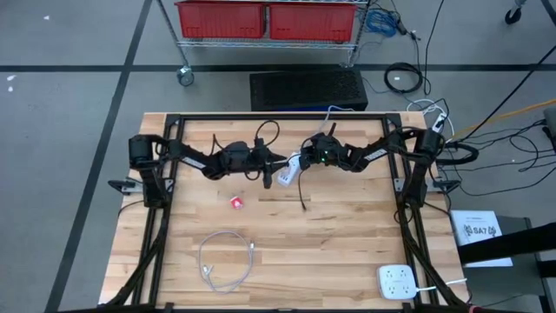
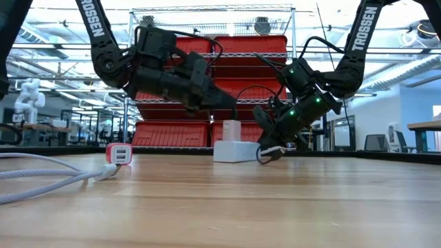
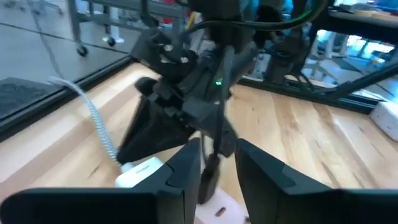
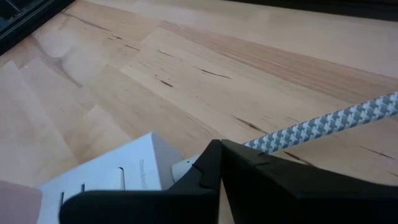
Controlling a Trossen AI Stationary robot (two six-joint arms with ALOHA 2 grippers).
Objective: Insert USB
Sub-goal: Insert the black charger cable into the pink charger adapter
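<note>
Hovering just left of the white charger block [image 1: 289,170], the left tool [image 1: 268,176] stands narrowly parted around the dark USB plug [image 3: 208,177], while the right tool [image 1: 306,162] pinches the braided cable [image 4: 323,127] from the block's right.

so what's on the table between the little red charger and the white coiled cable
Nothing: in the high view the stretch of table between the red charger and the white coiled cable is bare wood.

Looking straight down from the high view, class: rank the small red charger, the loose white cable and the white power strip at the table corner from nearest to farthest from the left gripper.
Measured from the left gripper:
1. Small red charger, just in front of it, mid-table.
2. Loose white cable, coiled toward the front-left edge.
3. White power strip, far front-right corner.
</note>
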